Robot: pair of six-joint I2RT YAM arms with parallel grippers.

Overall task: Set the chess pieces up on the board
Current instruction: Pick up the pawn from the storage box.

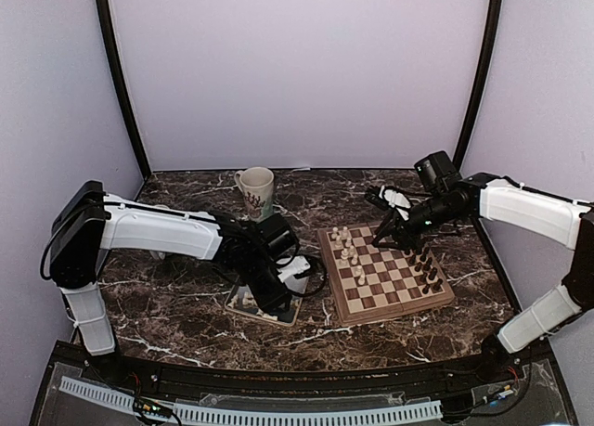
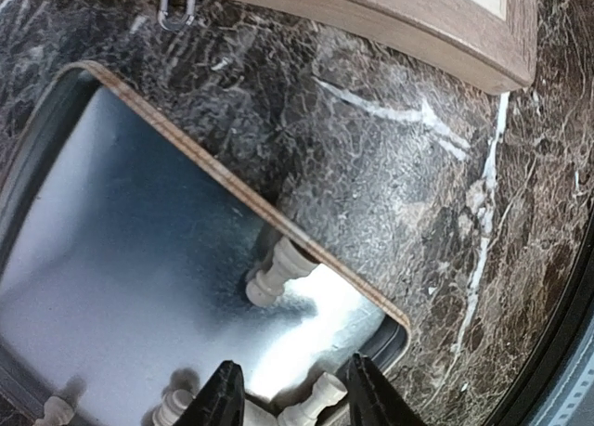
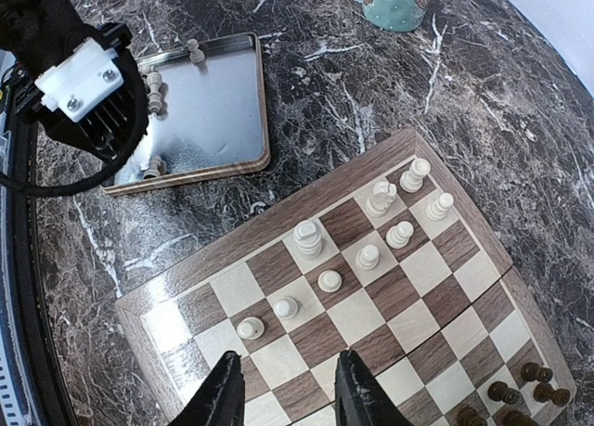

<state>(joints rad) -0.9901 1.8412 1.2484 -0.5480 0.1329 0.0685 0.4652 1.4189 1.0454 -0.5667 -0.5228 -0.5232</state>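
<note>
Inside the tray (image 2: 186, 143) lie chess pieces (image 2: 278, 273); left gripper (image 2: 295, 398) and right gripper (image 3: 283, 389) gape empty.

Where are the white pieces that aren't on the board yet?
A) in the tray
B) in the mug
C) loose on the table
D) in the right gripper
A: white pieces lie in the tray below the left gripper, while the right gripper is open and empty over the board.

Chess pieces (image 2: 172, 409) half out of frame (left wrist view, bottom edge)
</note>
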